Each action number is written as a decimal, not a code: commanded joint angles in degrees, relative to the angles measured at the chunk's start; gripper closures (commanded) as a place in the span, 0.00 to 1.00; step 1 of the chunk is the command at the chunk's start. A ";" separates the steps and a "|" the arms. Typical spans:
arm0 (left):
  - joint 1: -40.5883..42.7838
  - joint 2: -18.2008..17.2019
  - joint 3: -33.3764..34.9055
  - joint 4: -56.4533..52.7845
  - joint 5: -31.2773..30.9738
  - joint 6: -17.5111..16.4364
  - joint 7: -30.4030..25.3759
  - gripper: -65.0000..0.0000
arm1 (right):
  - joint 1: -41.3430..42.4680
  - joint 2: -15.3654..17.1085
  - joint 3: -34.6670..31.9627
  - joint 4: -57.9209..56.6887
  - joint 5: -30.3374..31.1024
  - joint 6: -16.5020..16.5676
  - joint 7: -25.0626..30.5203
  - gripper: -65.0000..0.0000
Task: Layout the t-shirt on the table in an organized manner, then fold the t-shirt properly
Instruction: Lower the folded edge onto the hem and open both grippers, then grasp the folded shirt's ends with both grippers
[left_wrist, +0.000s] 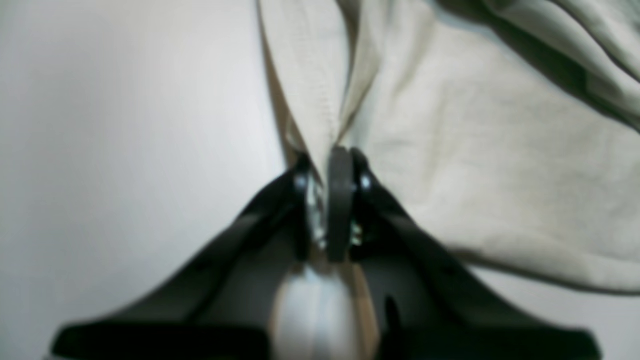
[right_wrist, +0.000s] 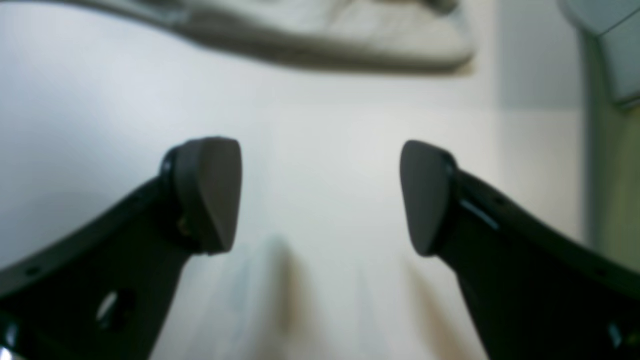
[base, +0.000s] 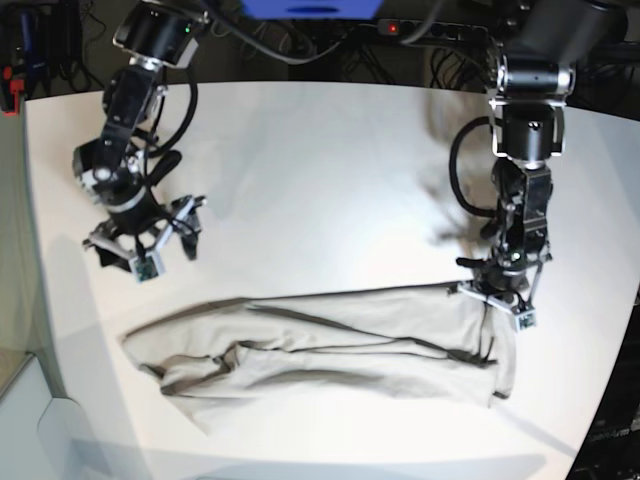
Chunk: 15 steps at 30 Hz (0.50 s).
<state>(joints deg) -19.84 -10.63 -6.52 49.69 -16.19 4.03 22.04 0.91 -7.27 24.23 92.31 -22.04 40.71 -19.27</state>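
At nine o'clock in the base view, the right pincer (base: 150, 238) is held spread wide above the bare tabletop (base: 320, 170). The t-shirt (base: 330, 345) is stretched across six o'clock. At three o'clock its edge is clamped by the left pincer (base: 497, 297).

1. The left gripper (left_wrist: 334, 200) fills the lower middle of the frame, its two black arms rising from the bottom corners to meet at the tips.
2. Its jaws are pressed together, and a fold of the t-shirt (left_wrist: 500, 165) is pinched between them.
3. From the pinch, a hemmed strip of the pale grey-beige cloth runs up toward the top edge, with a line of stitching along it.
4. The rest of the cloth spreads to the right, wrinkled, with a deep shadowed crease at the upper right.
5. The white table (left_wrist: 125, 150) lies bare on the left and shows again below the cloth's lower edge at the right.
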 joint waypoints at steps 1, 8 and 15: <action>0.27 -0.31 0.15 1.43 -0.47 -0.38 5.08 0.98 | 0.63 0.37 -0.18 1.18 2.66 -0.71 1.73 0.28; 7.13 -0.14 -0.03 24.64 -0.56 -0.21 18.62 1.00 | 0.02 0.37 -0.18 1.09 4.33 -0.71 1.73 0.28; 15.75 2.85 -8.29 55.67 -1.18 -0.74 37.17 1.00 | 0.54 0.37 -0.27 1.01 4.42 -0.71 1.73 0.28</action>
<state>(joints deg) -3.44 -7.38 -14.72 104.90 -17.41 3.25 59.86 0.71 -7.14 23.94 92.27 -18.57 40.69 -18.94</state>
